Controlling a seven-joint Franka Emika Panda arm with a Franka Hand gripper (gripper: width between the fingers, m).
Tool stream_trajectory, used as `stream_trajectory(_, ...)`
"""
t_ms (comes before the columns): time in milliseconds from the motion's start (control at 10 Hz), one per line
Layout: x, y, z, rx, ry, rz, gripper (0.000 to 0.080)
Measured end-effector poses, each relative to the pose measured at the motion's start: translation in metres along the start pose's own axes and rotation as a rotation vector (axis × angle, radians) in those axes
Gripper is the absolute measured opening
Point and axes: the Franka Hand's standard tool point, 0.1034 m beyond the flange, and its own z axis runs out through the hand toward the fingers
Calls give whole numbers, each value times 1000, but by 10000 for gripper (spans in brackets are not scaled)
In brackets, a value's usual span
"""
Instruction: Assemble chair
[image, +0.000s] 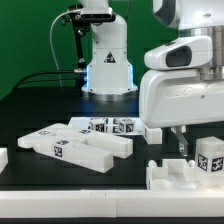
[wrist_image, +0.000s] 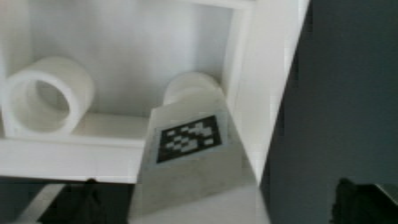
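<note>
I see gripper (image: 186, 146) lower right of exterior frame, jaws wide, straddling tagged white piece (wrist_image: 192, 140), gaps both sides; loose chair pieces (image: 85, 140) centre-left.

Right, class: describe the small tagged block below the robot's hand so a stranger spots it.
Find the big white hand over the black table, on the exterior view's right. Just below it stands a small white block. Unlike the long bars heaped further left, it is upright, showing two square tags.
</note>
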Motion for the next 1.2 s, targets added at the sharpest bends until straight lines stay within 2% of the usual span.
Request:
stream_trajectory(100, 0, -1, 0, 2, 0, 50, 523)
stream_trajectory(200, 0, -1, 0, 2, 0, 109, 322)
stream_trajectory(300, 0, 1, 0, 0, 0, 188, 285)
stream_trajectory(500, 1, 3, 1, -1, 2, 394, 285)
stream_trajectory(700, -1, 4, 1, 3, 12, 751, 285)
stream_trajectory(800, -2, 5, 1, 14, 10, 995, 285)
stream_trajectory(900, -2, 7, 2, 37, -5, 1190, 285)
stream_trajectory(1000, -2, 8, 2, 48, -15, 1317, 285)
stream_trajectory(1200, -2, 9, 2, 48, -18, 1386, 285)
